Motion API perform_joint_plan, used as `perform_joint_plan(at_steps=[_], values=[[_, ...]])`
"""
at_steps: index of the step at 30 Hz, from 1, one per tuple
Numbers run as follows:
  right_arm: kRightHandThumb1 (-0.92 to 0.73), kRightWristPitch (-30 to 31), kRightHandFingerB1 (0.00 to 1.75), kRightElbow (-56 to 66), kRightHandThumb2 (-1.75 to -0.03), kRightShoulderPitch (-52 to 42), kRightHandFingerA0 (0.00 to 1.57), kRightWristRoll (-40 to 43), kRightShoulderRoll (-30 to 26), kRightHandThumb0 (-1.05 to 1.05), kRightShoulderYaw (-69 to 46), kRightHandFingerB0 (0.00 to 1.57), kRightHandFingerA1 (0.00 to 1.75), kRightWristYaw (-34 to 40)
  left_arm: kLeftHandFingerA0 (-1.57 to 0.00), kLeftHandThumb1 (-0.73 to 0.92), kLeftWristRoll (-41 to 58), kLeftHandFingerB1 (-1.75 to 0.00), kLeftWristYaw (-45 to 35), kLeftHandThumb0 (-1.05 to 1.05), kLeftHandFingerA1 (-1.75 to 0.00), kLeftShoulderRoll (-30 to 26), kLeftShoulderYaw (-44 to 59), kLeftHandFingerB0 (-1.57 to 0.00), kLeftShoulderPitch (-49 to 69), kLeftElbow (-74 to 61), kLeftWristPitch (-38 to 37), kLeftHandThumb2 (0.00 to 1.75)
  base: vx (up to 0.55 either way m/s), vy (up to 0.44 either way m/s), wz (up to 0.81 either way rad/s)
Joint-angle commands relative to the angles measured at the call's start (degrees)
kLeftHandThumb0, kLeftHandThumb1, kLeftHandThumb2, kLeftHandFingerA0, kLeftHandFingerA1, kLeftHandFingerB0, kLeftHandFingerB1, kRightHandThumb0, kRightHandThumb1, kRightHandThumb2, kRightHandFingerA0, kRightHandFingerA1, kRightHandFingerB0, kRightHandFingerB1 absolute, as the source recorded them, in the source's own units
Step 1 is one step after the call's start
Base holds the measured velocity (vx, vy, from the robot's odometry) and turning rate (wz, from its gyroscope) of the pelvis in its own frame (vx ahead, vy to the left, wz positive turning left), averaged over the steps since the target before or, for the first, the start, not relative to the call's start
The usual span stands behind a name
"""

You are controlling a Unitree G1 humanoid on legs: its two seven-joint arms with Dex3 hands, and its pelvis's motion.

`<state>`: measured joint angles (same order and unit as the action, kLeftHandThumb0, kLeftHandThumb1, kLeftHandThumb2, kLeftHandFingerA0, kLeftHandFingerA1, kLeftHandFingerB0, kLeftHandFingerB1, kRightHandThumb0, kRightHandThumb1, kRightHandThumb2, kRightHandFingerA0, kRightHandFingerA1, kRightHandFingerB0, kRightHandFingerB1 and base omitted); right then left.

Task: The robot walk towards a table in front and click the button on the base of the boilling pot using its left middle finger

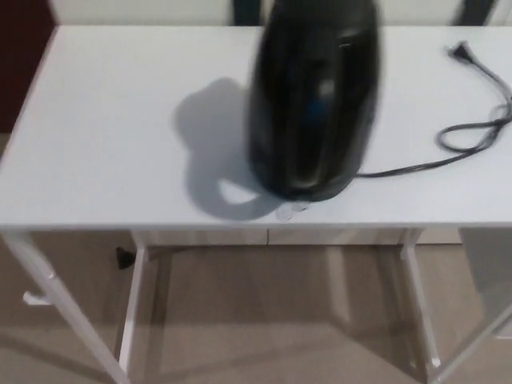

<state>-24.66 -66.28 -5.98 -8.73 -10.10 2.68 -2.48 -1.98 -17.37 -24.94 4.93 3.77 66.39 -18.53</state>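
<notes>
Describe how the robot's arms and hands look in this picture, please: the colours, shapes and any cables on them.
Neither arm nor hand shows in this head view, so their look cannot be described from it. The picture shows the black kettle, its black cord with an unplugged plug, and the white table above a beige floor.

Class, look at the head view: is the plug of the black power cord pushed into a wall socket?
No: the black power cord lies looped on the white table, its plug resting loose on the tabletop.
</notes>
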Motion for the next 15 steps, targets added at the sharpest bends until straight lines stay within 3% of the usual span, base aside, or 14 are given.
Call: perform_joint_plan(at_steps=[1, 8, 9, 11, 12, 15], values=[[-0.55, 0.0, 0.42, 0.0, -0.56, 0.2, 0.88, 0.6, -0.6, -0.35, -0.6, 0.54, 0.52, -0.5, -0.48, 0.42, -1.5, -0.45, 1.8, -0.58, -0.49, -1.1, -0.8, -0.38, -0.2, -0.6, 0.2, 0.76, 0.27, 0.076, -0.06], [-0.58, 0.3, 0.42, -0.4, -0.57, 2.7, 0.89, -0.2, -1.0, -0.35, -0.4, 0.52, 0.51, 0.0, -0.47, 0.43, -0.2, -0.45, -0.7, -0.54, -0.49, -1.1, -0.6, -0.37, -2.4, -1.1, -0.3, 0.74, 0.01, -0.014, -0.05], [-0.57, 0.9, 0.4, 0.1, -0.57, 2.8, 0.88, -0.1, -1.1, -0.36, -0.4, 0.51, 0.5, 0.0, -0.5, 0.5, 0.3, -0.33, -1.8, -0.45, -0.37, -1.1, -0.3, -0.41, -2.9, -0.9, 0.3, 0.56, 0.0, 0.106, -0.02], [-0.57, 1.4, 0.41, 0.7, -0.57, 3.0, 0.89, 0.4, -1.1, -0.36, -0.8, 0.52, 0.5, -0.3, -0.51, 0.5, 0.5, -0.34, -2.3, -0.45, -0.37, -1.0, -0.1, -0.42, -3.6, -1.0, 0.8, 0.56, -0.02, 0.093, 0.41], [-0.57, 1.5, 0.41, 0.9, -0.57, 3.2, 0.89, 0.7, -1.1, -0.35, -1.1, 0.52, 0.51, -0.6, -0.45, 0.43, 0.2, -0.43, -2.1, -0.52, -0.47, -1.1, -0.3, -0.37, -3.8, -1.2, 0.5, 0.72, 0.01, 0.194, -0.2], [-0.58, 1.8, 0.4, 1.5, -0.57, 3.4, 0.88, 0.5, -1.1, -0.33, -1.1, 0.52, 0.5, -0.4, -0.47, 0.43, -0.1, -0.43, -2.3, -0.53, -0.47, -1.4, -0.6, -0.37, -4.1, -1.7, 0.1, 0.73, 0.02, 0.128, 0.09]])
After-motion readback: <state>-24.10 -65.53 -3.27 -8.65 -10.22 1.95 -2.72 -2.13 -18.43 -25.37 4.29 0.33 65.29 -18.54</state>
